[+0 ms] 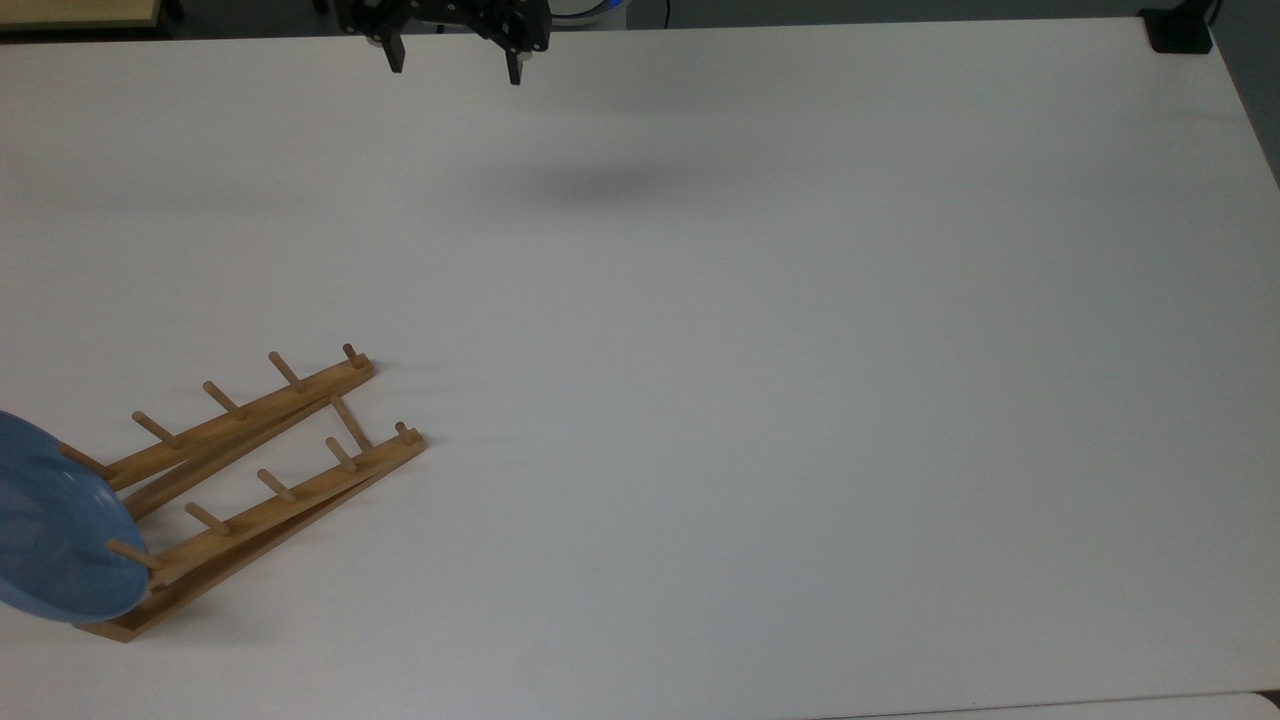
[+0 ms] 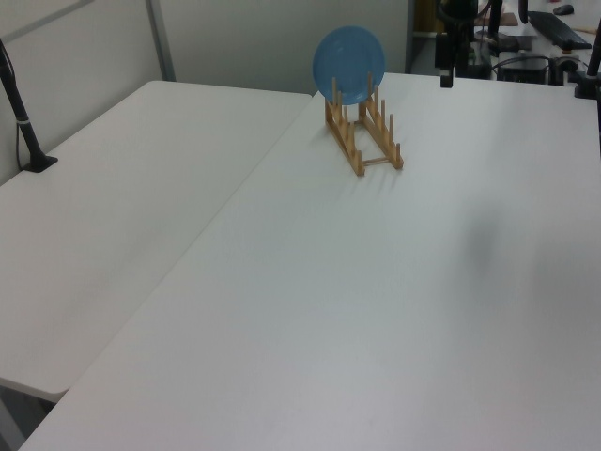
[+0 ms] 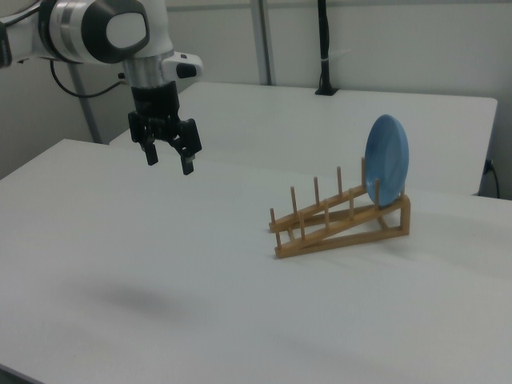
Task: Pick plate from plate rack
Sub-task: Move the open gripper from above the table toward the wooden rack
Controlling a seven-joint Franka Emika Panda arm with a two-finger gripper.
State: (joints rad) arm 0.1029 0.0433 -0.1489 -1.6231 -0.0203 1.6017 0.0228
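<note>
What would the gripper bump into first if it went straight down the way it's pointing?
Probably just the bare white table. The open gripper points down, well apart from the plate rack and plate.

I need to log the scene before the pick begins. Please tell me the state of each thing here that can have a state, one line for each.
plate: upright on edge, slotted at the high end of the rack, not held.
plate rack: on the table, sloped, holding the plate at one end; the other peg slots free.
gripper: fingers open, holding nothing, in the air away from the rack.
</note>
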